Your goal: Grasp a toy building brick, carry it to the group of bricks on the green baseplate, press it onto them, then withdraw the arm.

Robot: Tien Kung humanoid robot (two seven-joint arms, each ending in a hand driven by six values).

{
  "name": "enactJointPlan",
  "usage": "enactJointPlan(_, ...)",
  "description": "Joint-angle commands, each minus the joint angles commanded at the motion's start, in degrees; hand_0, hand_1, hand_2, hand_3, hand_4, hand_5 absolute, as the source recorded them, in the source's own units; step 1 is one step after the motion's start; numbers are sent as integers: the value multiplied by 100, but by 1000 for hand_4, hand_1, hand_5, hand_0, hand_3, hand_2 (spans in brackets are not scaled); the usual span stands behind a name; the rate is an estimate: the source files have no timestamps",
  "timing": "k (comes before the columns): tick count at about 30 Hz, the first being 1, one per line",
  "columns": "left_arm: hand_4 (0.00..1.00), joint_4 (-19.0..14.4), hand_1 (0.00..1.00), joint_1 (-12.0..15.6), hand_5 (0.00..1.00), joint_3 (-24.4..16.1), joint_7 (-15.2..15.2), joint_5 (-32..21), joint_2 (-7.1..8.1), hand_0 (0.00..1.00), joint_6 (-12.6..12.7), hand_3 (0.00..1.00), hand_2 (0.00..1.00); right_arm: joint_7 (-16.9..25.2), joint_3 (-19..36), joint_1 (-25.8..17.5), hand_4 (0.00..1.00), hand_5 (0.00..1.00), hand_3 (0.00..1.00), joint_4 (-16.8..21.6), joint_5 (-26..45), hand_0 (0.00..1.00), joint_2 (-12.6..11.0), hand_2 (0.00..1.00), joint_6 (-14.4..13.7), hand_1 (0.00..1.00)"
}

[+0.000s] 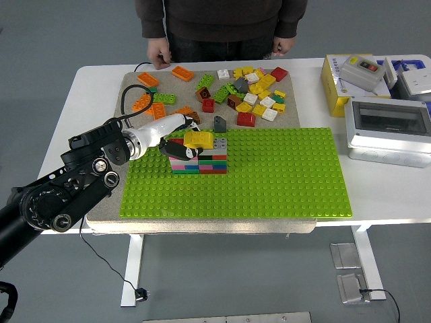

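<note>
Brick stack stands near the 10 o'clock corner of the green baseplate, layered in pink, green, red, black and grey. Yellow brick sits on top of the stack, its left end at the fingertips of the left hand. Left hand comes in from 9 o'clock, white-shelled with dark fingers; fingers are curled close around the left end of the yellow brick, and it looks like a pinch, though contact on the far side is hidden. Black left arm runs from the lower left corner up over the counter edge. Right arm is out of frame.

Baseplate lies on a grey mat. Loose bricks in orange, green, yellow, red and white are scattered on the mat at 12 o'clock from the stack. 1 dark grey brick stands just beyond the baseplate's far edge, near the stack.

Person stands at the far side, both hands resting at the counter's far edge and holding nothing. Grey enclosure and boxes sit at 2 o'clock, well apart from the baseplate.
</note>
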Motion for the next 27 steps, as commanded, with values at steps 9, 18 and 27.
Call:
enactJointPlan(9, 632, 26, 979, -9, 306, -1, -15, -16, 3, 998, 0, 600, 957, 23, -44, 5, 531, 855, 743, 0, 41, 769, -3, 754, 2, 714)
enactJointPlan(18, 635, 42, 979, -12, 308, 10, 10, 24, 7, 997, -9, 607, 960, 46, 35, 4, 533, 857, 737, 0, -40, 771, -1, 753, -18, 714)
enactJointPlan(27, 646, 52, 978, 7, 311, -29, -34, 20, 2, 996, 19, 634, 959, 43, 136, 11, 532, 857, 737, 0, -114, 769, 4, 754, -24, 713)
